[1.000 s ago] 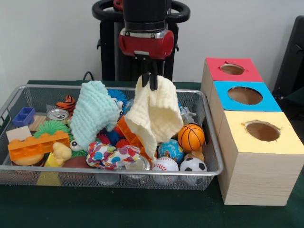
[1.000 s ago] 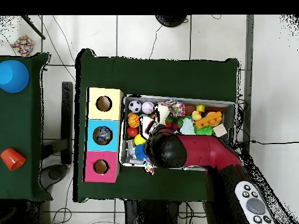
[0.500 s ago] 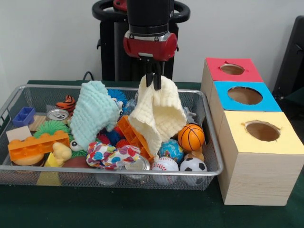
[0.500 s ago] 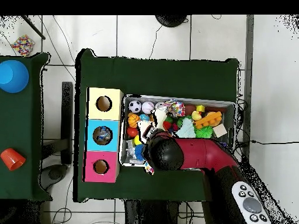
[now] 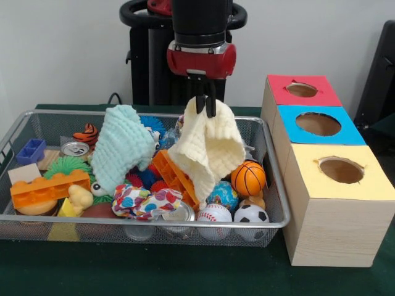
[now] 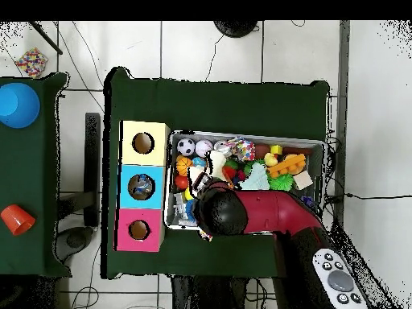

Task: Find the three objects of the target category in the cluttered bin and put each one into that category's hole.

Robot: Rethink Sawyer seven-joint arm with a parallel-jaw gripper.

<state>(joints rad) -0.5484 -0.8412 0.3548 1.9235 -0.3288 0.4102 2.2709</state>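
While hand [image 5: 203,106] pinches yellow cloth [image 5: 208,150] above basket [image 5: 274,185], frame centre, you've mint cloth [image 5: 123,145] left; blue box [image 6: 141,187] holds something.

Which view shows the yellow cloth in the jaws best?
The front view: the yellow cloth hangs full length from the gripper, above the wire bin. Overhead, the arm covers some of it; two pale parts show beside the gripper.
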